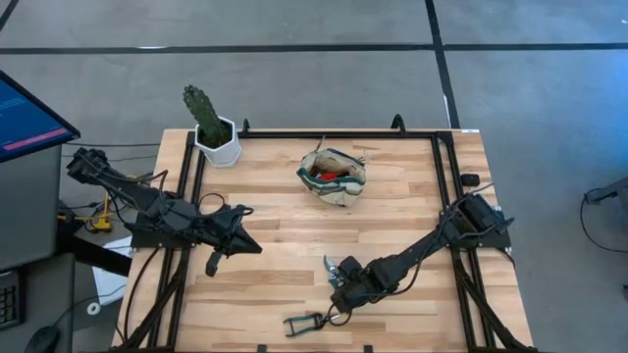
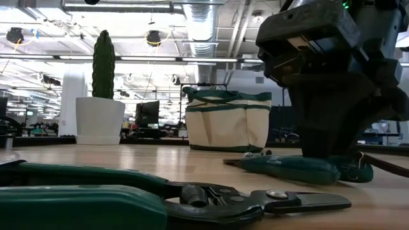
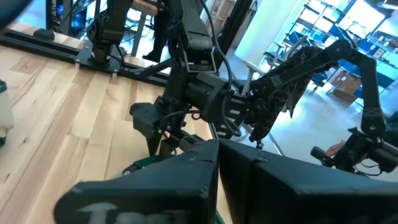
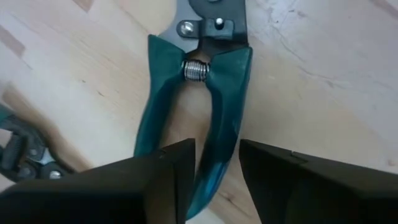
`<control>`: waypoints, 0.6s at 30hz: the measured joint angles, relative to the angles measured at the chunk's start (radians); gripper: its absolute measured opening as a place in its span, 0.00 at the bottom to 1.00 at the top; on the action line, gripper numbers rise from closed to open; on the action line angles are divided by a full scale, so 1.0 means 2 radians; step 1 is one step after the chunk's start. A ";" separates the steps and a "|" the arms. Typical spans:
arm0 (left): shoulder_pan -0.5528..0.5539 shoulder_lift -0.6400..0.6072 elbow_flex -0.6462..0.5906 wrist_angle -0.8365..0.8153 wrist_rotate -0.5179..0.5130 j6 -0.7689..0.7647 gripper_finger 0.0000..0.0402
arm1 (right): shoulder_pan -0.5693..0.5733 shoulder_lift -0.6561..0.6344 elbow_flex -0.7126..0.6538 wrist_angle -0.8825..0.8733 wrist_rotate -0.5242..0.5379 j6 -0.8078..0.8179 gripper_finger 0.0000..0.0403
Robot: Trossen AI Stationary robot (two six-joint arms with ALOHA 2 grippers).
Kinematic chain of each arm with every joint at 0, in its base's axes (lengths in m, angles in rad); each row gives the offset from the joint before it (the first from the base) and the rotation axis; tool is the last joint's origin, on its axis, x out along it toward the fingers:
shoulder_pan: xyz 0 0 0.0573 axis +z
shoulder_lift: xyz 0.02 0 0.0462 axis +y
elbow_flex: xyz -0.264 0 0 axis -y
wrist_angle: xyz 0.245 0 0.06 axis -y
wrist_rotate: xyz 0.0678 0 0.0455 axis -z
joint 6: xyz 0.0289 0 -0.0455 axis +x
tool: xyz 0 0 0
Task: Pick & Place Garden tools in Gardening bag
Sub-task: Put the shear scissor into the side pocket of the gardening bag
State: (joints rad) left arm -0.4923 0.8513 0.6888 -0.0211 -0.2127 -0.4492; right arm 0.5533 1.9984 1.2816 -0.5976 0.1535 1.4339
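- Lying on the table (image 1: 294, 235) directly beneath the right hand (image 4: 216, 167), green-handled pruning shears (image 4: 205, 93) show one handle between its parted fingers; not gripped
- Second shears (image 1: 306, 322) near that hand
- Left hand (image 1: 214, 263) clenched, empty
- No readable writing

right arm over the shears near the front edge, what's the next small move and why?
Probably close the right gripper on the pruning shears. In the right wrist view its fingers straddle one green handle with a gap on either side, and the shears lie flat on the table, not yet lifted. The gardening bag waits farther back. The left gripper is parked, shut.
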 joint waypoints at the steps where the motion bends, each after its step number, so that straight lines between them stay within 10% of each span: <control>1: 0.000 0.000 0.000 -0.001 0.000 0.000 0.00 | 0.000 0.000 0.000 0.000 0.000 0.000 0.29; 18: 0.000 0.000 0.000 0.000 0.000 0.000 0.00 | -0.002 0.001 0.000 -0.006 -0.001 -0.001 0.10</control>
State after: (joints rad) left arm -0.4923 0.8516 0.6888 -0.0221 -0.2127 -0.4500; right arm 0.5484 1.9997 1.2819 -0.6086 0.1524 1.4327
